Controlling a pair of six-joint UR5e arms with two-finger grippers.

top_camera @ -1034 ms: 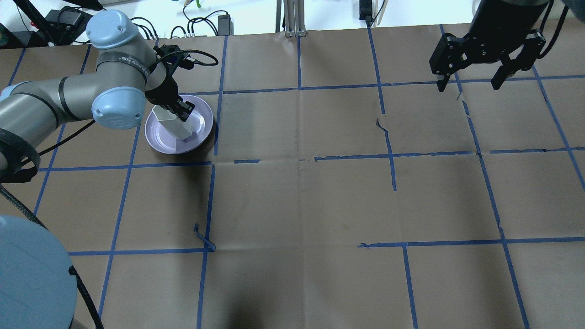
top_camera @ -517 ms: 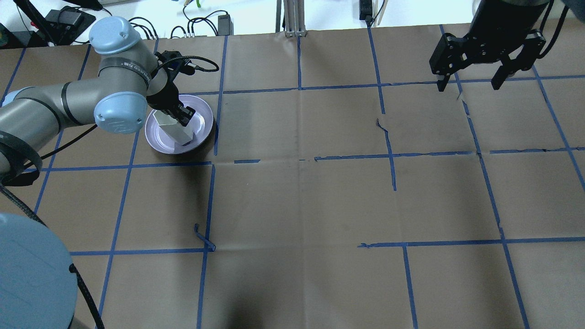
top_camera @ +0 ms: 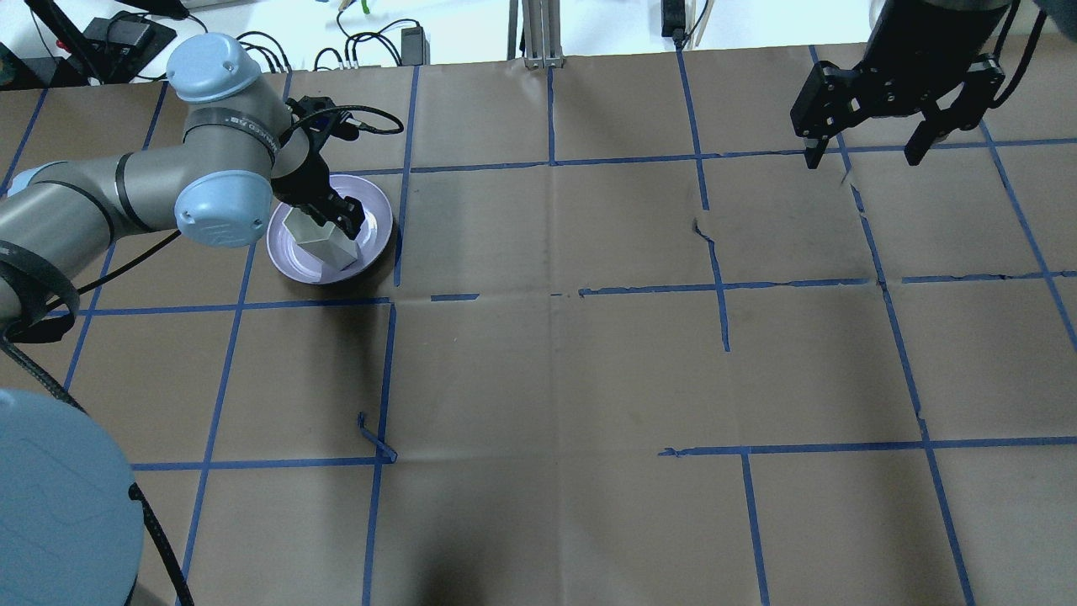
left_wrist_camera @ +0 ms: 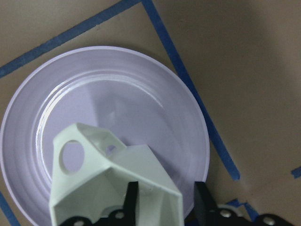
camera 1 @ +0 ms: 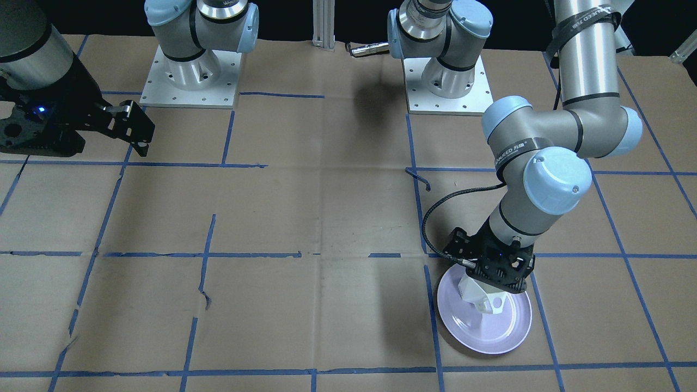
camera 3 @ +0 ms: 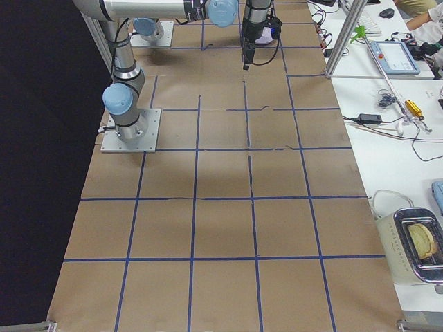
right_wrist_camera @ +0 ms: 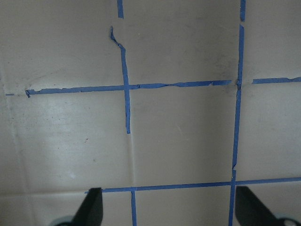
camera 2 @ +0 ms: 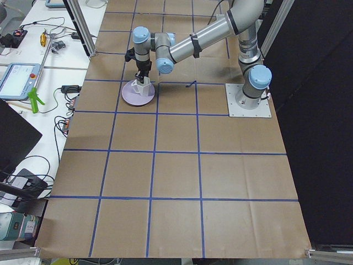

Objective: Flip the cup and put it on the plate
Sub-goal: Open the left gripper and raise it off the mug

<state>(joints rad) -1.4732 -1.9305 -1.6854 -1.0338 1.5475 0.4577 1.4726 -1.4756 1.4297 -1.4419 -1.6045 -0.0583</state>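
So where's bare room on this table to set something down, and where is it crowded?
Free: the table middle, between the plate and the right gripper, and the near rows toward the robot. Crowded: the far left corner, where the left gripper holds the cup tilted over the plate. The open right gripper hangs over the far right squares.

1 cup and 1 plate, both by the bench's far left corner. 2 arms: left arm, right arm. 2 grippers: left gripper, right gripper. 2 base plates.
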